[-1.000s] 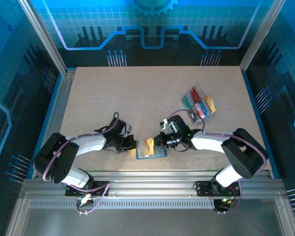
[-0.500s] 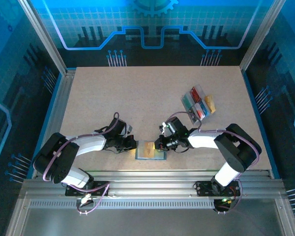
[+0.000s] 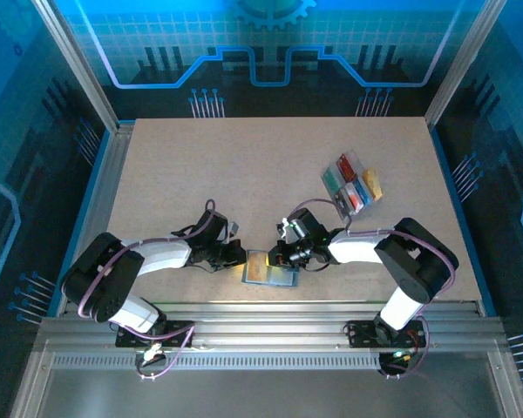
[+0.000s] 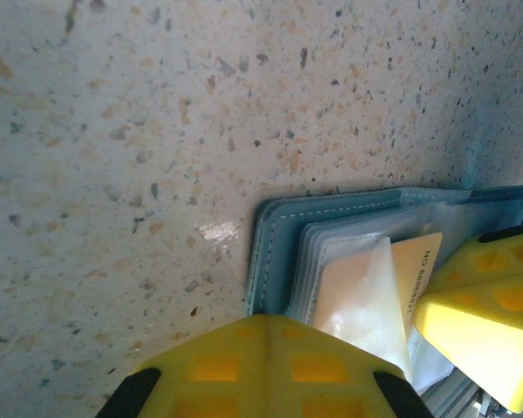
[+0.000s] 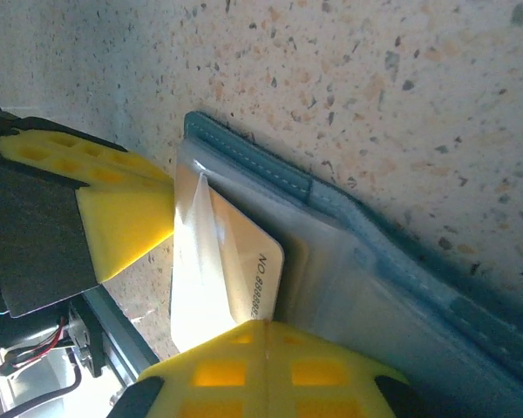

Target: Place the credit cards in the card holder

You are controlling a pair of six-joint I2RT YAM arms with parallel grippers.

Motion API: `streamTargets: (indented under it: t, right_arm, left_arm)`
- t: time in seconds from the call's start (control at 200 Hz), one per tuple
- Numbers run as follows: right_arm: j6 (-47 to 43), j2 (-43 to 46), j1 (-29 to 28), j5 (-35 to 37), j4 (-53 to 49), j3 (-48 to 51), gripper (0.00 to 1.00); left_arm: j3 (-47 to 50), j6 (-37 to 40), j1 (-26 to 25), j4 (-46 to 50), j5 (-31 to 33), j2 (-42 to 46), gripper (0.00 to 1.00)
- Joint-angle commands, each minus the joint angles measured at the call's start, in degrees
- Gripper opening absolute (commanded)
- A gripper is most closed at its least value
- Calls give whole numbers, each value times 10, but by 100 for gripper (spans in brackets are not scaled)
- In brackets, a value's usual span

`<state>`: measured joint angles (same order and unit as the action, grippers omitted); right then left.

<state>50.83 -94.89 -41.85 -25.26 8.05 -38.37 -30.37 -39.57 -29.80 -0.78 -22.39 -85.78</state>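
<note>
2 hands, both w/ fingers pinched tight together: left hand [image 3: 241, 255] and right hand [image 3: 281, 256] face each other low on the tabletop [image 3: 244, 174]. 1 open card holder [image 3: 283, 279] lies flat between them, touching both tips. 1 pale orange card [image 5: 244, 261] sits partway in its clear sleeve, edge at right hand's tip, can't tell if gripped; 1 clear tray [image 3: 338, 193] w/ other cards [image 3: 357, 197] lies well beyond right hand.

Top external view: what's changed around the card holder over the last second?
The right tool, shut on the orange card, moved lower and tipped the card down flatter onto the card holder; its arm swung in. The left tool stayed shut at the holder's left edge; the tray did not move.
</note>
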Motion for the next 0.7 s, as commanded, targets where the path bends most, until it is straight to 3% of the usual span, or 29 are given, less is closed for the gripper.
streamTargets:
  t: [0.0, 0.43, 0.69]
  right_arm:
    - [24, -5, -21, -2, 32, 1, 0]
    - [11, -58, -21, -8, 41, -46, 0]
    - [-29, -91, -18, -23, -1, -117, 0]
  left_arm:
    - [24, -12, -12, 19, 7, -21, 0]
    - [30, -24, -12, 35, 18, 8, 0]
    - [31, -28, 28, 50, 14, 30, 0]
